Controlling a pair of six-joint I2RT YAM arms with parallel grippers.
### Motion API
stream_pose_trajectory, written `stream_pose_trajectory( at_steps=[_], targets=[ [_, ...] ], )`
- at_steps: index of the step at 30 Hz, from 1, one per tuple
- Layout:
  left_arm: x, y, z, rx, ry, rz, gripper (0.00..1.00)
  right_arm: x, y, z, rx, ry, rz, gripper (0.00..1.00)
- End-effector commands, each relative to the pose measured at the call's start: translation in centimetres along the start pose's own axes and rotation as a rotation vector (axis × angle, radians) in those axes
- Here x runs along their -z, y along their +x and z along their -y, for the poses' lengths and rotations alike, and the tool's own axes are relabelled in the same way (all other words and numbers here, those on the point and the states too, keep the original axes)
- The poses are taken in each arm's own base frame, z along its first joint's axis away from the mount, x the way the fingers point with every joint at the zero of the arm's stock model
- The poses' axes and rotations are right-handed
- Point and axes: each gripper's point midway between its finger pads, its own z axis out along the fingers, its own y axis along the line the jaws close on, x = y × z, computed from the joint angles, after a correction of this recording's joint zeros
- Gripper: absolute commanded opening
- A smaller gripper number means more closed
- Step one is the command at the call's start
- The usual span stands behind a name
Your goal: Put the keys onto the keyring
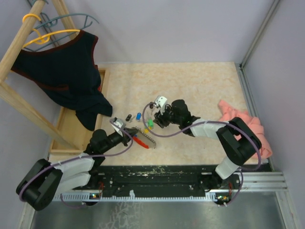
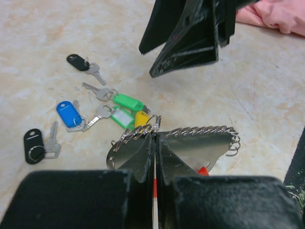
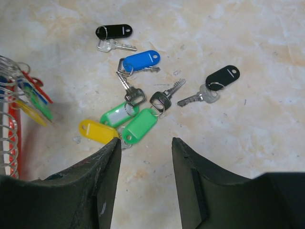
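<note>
Closest to the lens in the right wrist view, the right gripper (image 3: 145, 143) stands spread and empty, hanging just above the loose keys (image 3: 143, 95) on the table (image 3: 248, 157). The left gripper (image 2: 156, 143) is pressed together, pinching the keyring (image 2: 200, 131) low over the table, just beside the cluster.

**Position of task items**
- The green key (image 3: 140, 125), yellow key (image 3: 95, 131) and a green-edged clear tag (image 3: 116, 114) lie touching one another directly ahead of the right fingers.
- The blue key (image 3: 140, 59) and two black keys (image 3: 114, 32) (image 3: 223, 76) lie farther out, more separate.
- Some coloured tags (image 3: 28, 98) sit against the keyring's coils; whether they are threaded on cannot be told.

**Hazards, as judged**
1. Double pick: the spread jaws straddle tags that overlap. Closing here could catch two at once, or lift one and drag its neighbours by their small rings.
2. Poor hold: the tags lie flat and are thin. Fingers may skate over the plastic and flick a key away.
3. Keyring slip: it is held by a narrow pinch. Any push while threading could twist it in the left jaws or pull it free.
4. Contact between arms: the two grippers work close together, so a careless approach risks a knock.
</note>
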Motion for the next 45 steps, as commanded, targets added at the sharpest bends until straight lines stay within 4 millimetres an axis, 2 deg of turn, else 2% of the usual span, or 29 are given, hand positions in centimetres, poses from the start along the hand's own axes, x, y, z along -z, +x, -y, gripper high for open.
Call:
stream_pose_trajectory(
  at_steps=[1,5,9,14,18,23,31,37,41,45],
  targets=[
    [0.8,-1.4,-1.6,-0.006,-0.107,0.072,0.0,-2.4,-0.5,1.4,-0.036,0.096,-0.037,0.48],
    [1.0,-1.7,-1.8,-0.019,-0.118,0.088,0.0,-4.1,-0.4,3.3,-0.081,0.178,-0.065,0.49],
    [0.8,-1.7,-1.7,-0.025,-0.107,0.082,0.0,-5.0,0.1,4.8,-0.031,0.143,-0.1,0.49],
    [0.7,-1.6,-1.8,-0.022,-0.109,0.08,0.0,-5.5,1.1,7.1,-0.054,0.09,-0.143,0.47],
    [0.9,-1.7,-2.1,-0.021,-0.126,0.089,0.0,-6.3,0.4,5.0,-0.097,0.005,-0.13,0.46],
    [1.2,-1.8,-2.2,-0.024,-0.14,0.102,0.0,-7.0,0.6,2.0,-0.081,-0.014,-0.134,0.47],
    [1.7,-2.3,-2.2,-0.035,-0.146,0.131,0.0,-7.9,3.3,0.1,-0.037,0.087,-0.239,0.51],
    [1.7,-2.4,-2.0,-0.037,-0.136,0.134,0.0,-6.3,6.3,0.3,-0.034,0.18,-0.361,0.51],
    [1.7,-2.4,-1.8,-0.037,-0.124,0.133,0.0,-3.6,8.0,2.2,-0.097,0.288,-0.42,0.48],
    [1.5,-2.3,-1.5,-0.036,-0.105,0.127,0.0,-0.2,9.3,5.3,-0.223,0.393,-0.427,0.41]
  ],
)
